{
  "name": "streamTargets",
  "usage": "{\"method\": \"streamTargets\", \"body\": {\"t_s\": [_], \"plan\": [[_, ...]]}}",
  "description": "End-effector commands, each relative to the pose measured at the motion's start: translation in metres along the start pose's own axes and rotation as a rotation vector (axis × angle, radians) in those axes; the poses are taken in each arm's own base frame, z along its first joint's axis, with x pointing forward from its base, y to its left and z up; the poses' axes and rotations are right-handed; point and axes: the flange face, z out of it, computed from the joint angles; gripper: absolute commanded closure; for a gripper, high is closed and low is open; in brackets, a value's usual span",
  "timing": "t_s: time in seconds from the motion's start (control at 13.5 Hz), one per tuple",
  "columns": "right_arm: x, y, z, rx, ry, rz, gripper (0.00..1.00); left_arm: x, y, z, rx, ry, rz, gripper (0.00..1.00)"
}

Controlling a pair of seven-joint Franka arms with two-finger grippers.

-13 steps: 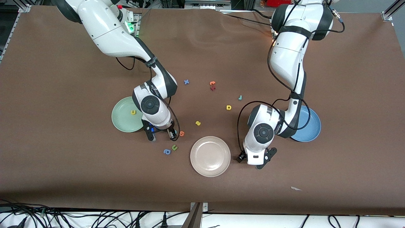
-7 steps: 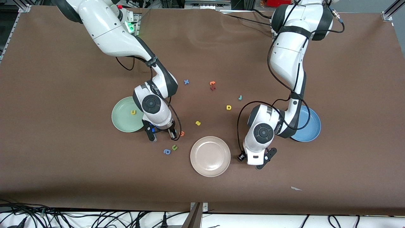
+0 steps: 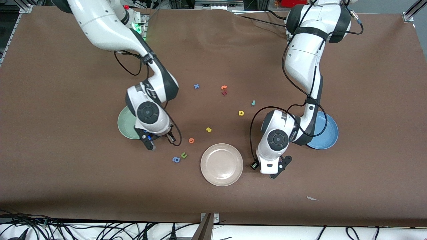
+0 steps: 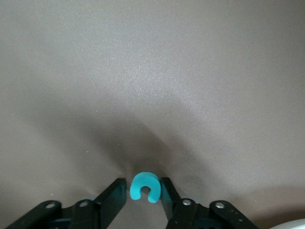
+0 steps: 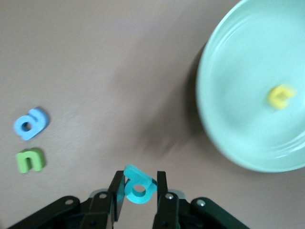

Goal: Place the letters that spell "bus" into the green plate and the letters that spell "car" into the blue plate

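Note:
My right gripper is shut on the teal b and holds it just above the table beside the green plate. A yellow u lies in that plate. In the front view the right gripper hangs at the green plate's rim. My left gripper is low on the table by the beige plate, its fingers shut on the teal c. The yellow s, yellow a and teal r lie mid-table. The left arm partly covers the blue plate.
A beige plate sits near the front camera between the two grippers. An orange letter, a blue a and an olive u lie by the right gripper. A blue x, an orange and a dark red letter lie farther back.
The right gripper closed on the teal b and carried it toward the green plate, uncovering the orange letter. The left gripper's jaws narrowed onto the teal c.

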Motion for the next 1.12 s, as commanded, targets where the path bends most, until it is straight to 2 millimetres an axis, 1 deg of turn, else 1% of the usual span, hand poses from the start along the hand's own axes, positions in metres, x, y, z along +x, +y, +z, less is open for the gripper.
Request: {"method": "streamTargets", "body": {"t_s": [0.0,0.15,0.3,0.37,0.45,0.52,0.59,0.67,0.74,0.89,0.97,1.04], "plan": [[0.014,0.036,-0.009,-0.065,-0.023,-0.082,0.95,-0.001,-0.003,0.009,0.014,0.004,0.0,0.66],[0.028,0.061,0.005,-0.099,-0.032,-0.141,0.95,0.0,-0.003,0.007,0.014,0.007,0.002,0.68],[0.039,0.094,0.023,-0.106,-0.026,-0.202,0.94,0.001,-0.003,0.004,0.013,0.006,0.015,0.7],[0.035,0.106,0.039,-0.094,-0.022,-0.212,0.92,0.002,-0.003,0.003,0.014,0.007,0.016,0.71],[0.033,0.112,0.05,-0.101,-0.026,-0.212,0.75,0.002,-0.003,0.002,0.014,0.008,0.016,0.71],[0.034,0.115,0.054,-0.112,-0.031,-0.209,0.35,0.002,-0.002,-0.002,0.015,0.006,0.017,0.71],[0.039,0.117,0.052,-0.113,-0.027,-0.199,0.2,0.003,-0.002,-0.008,0.015,0.007,0.023,0.72],[0.039,0.116,0.047,-0.111,-0.025,-0.193,0.14,0.003,-0.003,-0.013,0.035,0.004,0.031,0.73],[0.039,0.113,0.039,-0.096,-0.02,-0.193,0.13,0.003,-0.004,-0.02,0.053,0.01,0.048,0.73],[0.038,0.109,0.022,-0.095,-0.019,-0.194,0.13,0.002,-0.009,-0.025,0.1,-0.012,0.055,0.74],[0.037,0.105,0.009,-0.087,-0.03,-0.186,0.13,0.0,-0.01,-0.031,0.118,-0.03,0.085,0.75],[0.031,0.096,-0.005,-0.067,-0.059,-0.175,0.13,-0.001,-0.012,-0.033,0.135,-0.045,0.1,0.75]]}}
